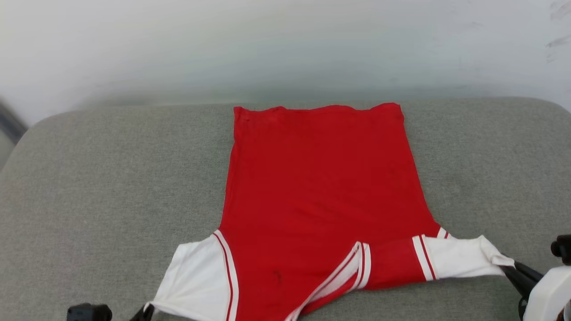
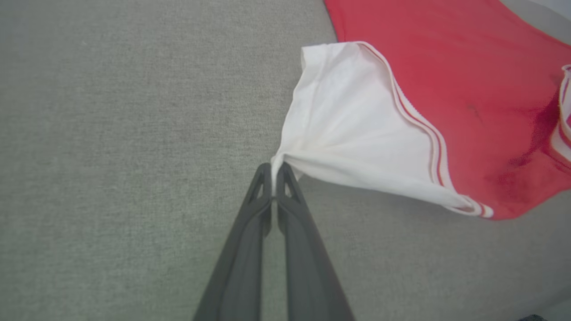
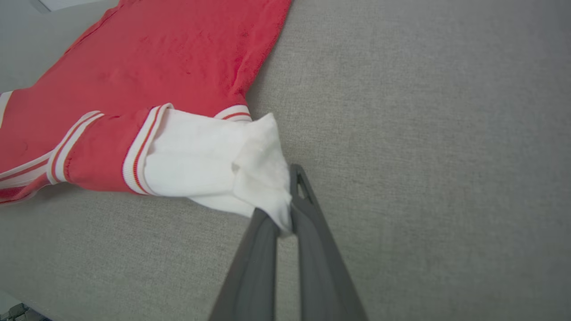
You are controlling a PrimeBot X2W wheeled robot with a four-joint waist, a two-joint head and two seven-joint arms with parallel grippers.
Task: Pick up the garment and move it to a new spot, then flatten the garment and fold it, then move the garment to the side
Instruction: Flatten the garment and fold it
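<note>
The red jersey (image 1: 321, 178) lay mid-surface on the grey upholstery (image 1: 111, 178), collar toward 6 o'clock. Left fingers (image 2: 263, 191) at 7 and right fingers (image 3: 308, 209) at 4 o'clock were each closed tight on its white sleeves (image 1: 196, 276); flattening likely wanted even, low outward pulls.

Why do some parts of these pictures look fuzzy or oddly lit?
Head view: the garment is sharp and evenly lit, the pale background behind it is hazy. Left wrist view: the red cloth goes soft and smeared near the right edge. Right wrist view: soft shadow under the white sleeve, no glare.
</note>
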